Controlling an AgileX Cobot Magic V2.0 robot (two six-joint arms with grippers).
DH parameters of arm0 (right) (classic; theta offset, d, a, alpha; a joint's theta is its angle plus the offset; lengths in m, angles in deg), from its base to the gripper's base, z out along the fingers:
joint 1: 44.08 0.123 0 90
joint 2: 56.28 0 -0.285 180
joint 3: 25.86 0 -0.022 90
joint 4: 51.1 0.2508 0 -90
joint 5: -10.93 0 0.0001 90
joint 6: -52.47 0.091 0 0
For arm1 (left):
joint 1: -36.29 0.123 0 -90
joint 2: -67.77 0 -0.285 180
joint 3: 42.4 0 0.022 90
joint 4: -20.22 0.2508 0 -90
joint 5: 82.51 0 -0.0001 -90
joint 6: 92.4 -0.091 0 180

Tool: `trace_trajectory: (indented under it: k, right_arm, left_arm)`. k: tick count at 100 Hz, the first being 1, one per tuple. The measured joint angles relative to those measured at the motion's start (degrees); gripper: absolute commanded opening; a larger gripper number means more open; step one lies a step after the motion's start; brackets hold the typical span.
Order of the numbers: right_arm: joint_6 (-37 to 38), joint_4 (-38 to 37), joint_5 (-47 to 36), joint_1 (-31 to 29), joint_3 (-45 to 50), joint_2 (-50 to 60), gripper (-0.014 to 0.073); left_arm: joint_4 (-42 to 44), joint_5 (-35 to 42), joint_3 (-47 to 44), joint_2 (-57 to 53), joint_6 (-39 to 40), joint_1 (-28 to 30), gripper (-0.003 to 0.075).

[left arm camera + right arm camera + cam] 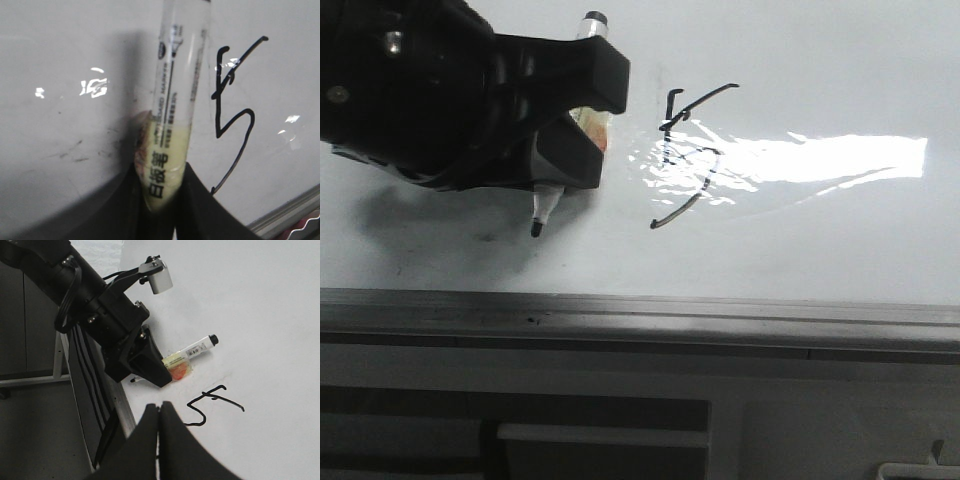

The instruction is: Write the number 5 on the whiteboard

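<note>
We are pinching the clear-barrelled black-tipped marker (542, 212) in our left gripper (582, 120) at upper left, beside the thin black hand-drawn number 5 (688, 155) on the glossy white whiteboard (840, 240); our right gripper (159, 412) is pressed together, holding nothing.

The number 5 (688, 155) is a thin black drawn figure on the glossy white whiteboard (820, 60), just beside the left gripper (582, 118), crossing the glare patch.

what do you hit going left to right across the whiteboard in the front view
left gripper holding the marker → the number 5 → glare patch, all on the whiteboard
</note>
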Motion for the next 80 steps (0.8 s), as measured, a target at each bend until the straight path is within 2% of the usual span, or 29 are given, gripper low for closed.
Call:
trace_trajectory:
  k: [18, 80]
  right_arm:
    - [0.11, 0.00, 0.10, 0.00, 0.00, 0.00, -0.0062]
    - [0.11, 0.00, 0.10, 0.00, 0.00, 0.00, -0.0062]
  left_arm:
    - [-2.51, 0.74, 0.22, 0.30, 0.13, -0.20, -0.0020]
    - [-2.99, 0.87, 0.45, 0.57, 0.13, -0.20, -0.0018]
